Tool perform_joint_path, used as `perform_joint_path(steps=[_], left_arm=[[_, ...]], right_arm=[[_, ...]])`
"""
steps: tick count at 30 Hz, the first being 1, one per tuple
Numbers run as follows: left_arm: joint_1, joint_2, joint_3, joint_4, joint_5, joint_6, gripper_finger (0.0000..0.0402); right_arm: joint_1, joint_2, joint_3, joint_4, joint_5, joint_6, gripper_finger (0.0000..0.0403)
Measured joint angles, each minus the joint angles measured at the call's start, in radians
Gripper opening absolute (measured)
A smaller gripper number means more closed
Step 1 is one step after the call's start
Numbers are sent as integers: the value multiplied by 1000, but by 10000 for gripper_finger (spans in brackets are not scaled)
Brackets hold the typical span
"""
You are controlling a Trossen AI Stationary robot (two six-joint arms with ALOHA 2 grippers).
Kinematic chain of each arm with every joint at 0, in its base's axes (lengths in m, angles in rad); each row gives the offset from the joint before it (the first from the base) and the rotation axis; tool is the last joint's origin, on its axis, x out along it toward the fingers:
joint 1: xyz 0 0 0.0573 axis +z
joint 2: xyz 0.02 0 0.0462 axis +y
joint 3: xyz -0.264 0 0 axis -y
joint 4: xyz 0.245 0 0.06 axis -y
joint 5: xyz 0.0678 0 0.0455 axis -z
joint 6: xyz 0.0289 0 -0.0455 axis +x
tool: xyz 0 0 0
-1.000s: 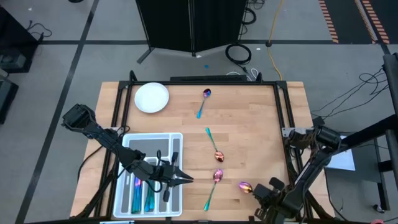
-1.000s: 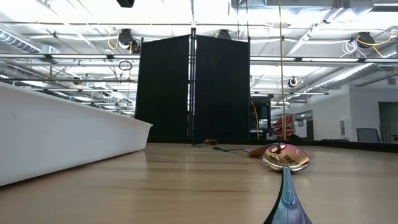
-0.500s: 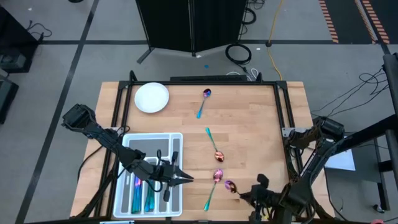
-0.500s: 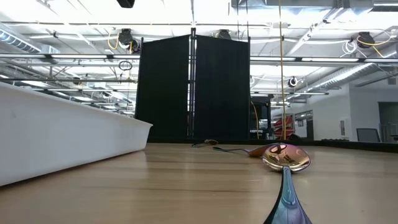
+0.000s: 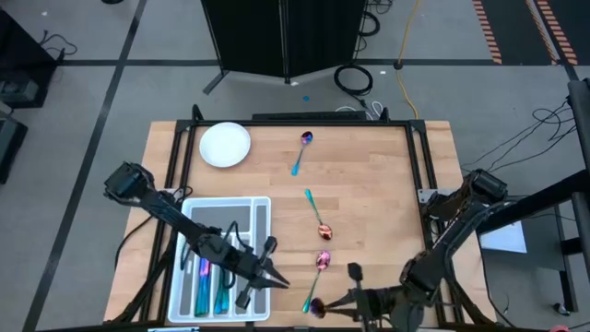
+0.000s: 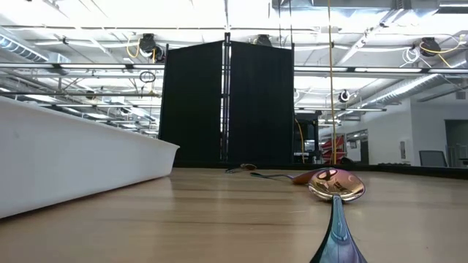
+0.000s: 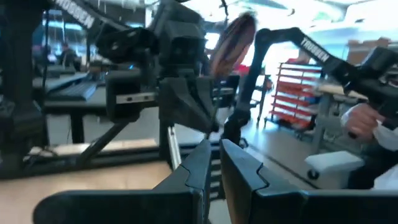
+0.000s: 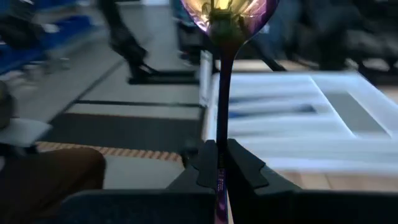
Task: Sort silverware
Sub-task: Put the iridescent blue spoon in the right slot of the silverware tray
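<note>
My right gripper (image 5: 324,303) is at the table's near edge, right of the tray, shut on an iridescent spoon (image 5: 314,306) whose bowl (image 8: 227,9) points toward the translucent white tray (image 5: 226,207). My left gripper (image 5: 277,281) hangs shut over the tray's near right corner, its tips (image 7: 215,163) facing the held spoon (image 7: 233,43). Three more spoons lie flat on the wood: one far (image 5: 300,153), one mid-table (image 5: 316,215), one nearer (image 5: 319,269), the last also seen in the low view (image 6: 336,188). Some silverware (image 5: 210,281) lies in the tray's left compartments. My right gripper pinches the spoon's handle (image 8: 220,158) between its two fingers, which lie along the handle. The fingers come roughly level from the table's right side. The spoon is lifted clear, sticking out past the fingertips with its bowl toward the tray.
A white round plate (image 5: 225,145) sits at the far left corner. The tray's white wall (image 6: 73,157) fills the left of the low view. Bare wood lies between the tray and the spoons. A person's hand (image 7: 367,124) shows in the room beyond the table.
My right gripper has swept along the near edge toward the table's left, carrying the spoon lifted, from near the right side to just right of the tray. My left gripper has shifted a little toward the near edge.
</note>
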Motion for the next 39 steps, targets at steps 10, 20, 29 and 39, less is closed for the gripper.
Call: perform_joint_path(steps=[10, 20, 29, 39], left_arm=[[17, 106, 59, 108, 34, 22, 61], [15, 147, 118, 119, 76, 73, 184], [17, 147, 118, 140, 68, 83, 199], [17, 147, 118, 86, 94, 83, 199]], right_arm=[[-132, 0, 0, 174, -278, -240, 0], [-215, 0, 0, 176, -448, -246, 0], [-275, 45, 1, 181, -520, -200, 0], [-315, 54, 1, 224, -571, -192, 0]])
